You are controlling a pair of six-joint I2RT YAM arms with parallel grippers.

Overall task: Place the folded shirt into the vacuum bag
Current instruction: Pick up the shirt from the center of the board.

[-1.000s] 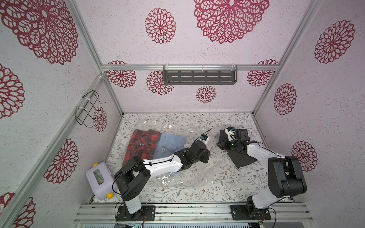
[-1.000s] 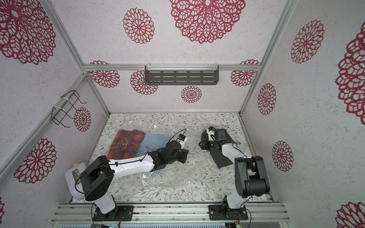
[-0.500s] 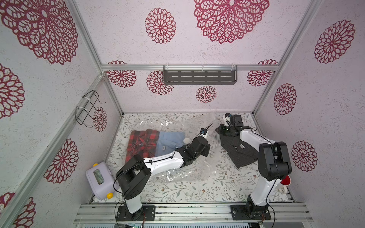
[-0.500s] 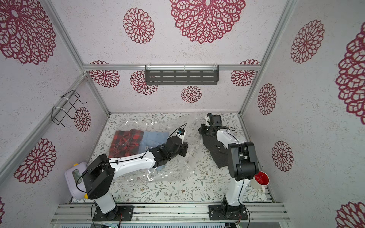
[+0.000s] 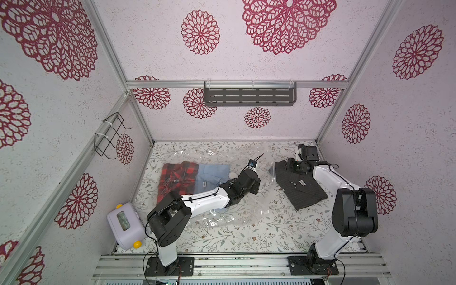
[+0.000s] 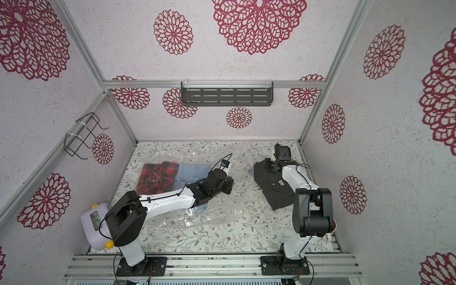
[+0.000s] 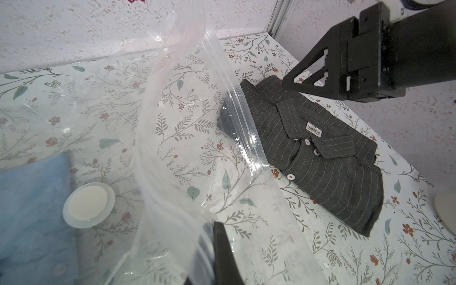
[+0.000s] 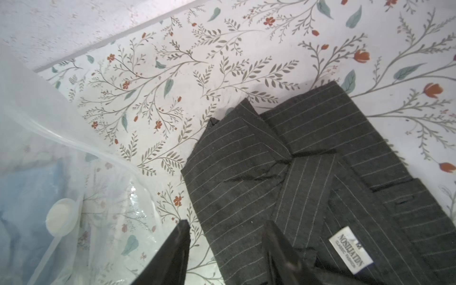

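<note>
The vacuum bag (image 5: 246,207) (image 6: 222,207) lies crinkled across the middle of the floral table, its white valve disc (image 7: 88,202) (image 8: 61,217) beside a light blue shirt inside it. My left gripper (image 7: 212,225) (image 5: 256,185) is shut on the bag's upper film near the zip edge (image 7: 244,123) and holds it raised. The folded shirt (image 5: 301,190) (image 6: 274,190) (image 7: 320,153) (image 8: 296,172), dark grey with thin stripes, lies outside the bag's mouth on the right. My right gripper (image 8: 225,223) (image 5: 294,165) stands open over that shirt's far corner, one finger above the table and one above the cloth.
A red plaid shirt (image 5: 177,180) and the blue shirt (image 5: 212,176) lie inside the bag at the left. A lavender box (image 5: 123,224) sits at the front left corner. A white round object (image 7: 446,209) stands by the right wall. A grey shelf (image 5: 249,96) hangs on the back wall.
My right gripper has moved toward the back right corner and now stands open over the grey shirt's far end. The left gripper still holds the bag film, shifted slightly back.
</note>
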